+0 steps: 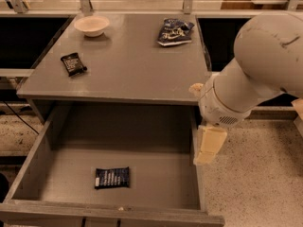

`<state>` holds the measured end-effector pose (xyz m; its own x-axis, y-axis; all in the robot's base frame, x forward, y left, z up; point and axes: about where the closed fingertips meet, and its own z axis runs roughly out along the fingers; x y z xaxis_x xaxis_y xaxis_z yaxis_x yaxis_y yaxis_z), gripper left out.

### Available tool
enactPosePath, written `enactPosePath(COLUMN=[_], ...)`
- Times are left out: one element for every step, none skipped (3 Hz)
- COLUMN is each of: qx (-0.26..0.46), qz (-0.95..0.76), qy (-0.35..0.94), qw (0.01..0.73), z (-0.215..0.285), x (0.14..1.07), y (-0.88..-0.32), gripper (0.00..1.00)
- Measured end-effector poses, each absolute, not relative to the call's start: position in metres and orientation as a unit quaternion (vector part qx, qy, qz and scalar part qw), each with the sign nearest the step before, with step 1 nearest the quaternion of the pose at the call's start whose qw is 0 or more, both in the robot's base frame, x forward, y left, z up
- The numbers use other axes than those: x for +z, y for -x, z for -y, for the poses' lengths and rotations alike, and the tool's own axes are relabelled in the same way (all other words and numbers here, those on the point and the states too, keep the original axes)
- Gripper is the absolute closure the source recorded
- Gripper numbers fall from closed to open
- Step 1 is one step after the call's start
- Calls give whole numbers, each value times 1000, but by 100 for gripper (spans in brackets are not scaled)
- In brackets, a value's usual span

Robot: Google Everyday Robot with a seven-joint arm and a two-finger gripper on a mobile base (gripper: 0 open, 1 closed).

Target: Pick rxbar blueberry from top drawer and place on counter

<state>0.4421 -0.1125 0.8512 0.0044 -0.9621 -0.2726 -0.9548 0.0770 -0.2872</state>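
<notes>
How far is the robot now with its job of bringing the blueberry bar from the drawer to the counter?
Done: the top drawer stands open. In hand: the gripper hangs just outside the drawer's right wall, apart from the rxbar blueberry, which lies flat on the drawer floor. Left: reach in, grasp the bar, lift it, and set it on the counter.
</notes>
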Motion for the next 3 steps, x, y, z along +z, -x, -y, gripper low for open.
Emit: enactPosePath(qx=[1,19,20], qz=[-702,-692,-692], qy=[683,695,695], qw=[203,194,193], z=[102,92,92], x=[835,811,810], y=[-444,-446,-446], gripper=[0,0,0])
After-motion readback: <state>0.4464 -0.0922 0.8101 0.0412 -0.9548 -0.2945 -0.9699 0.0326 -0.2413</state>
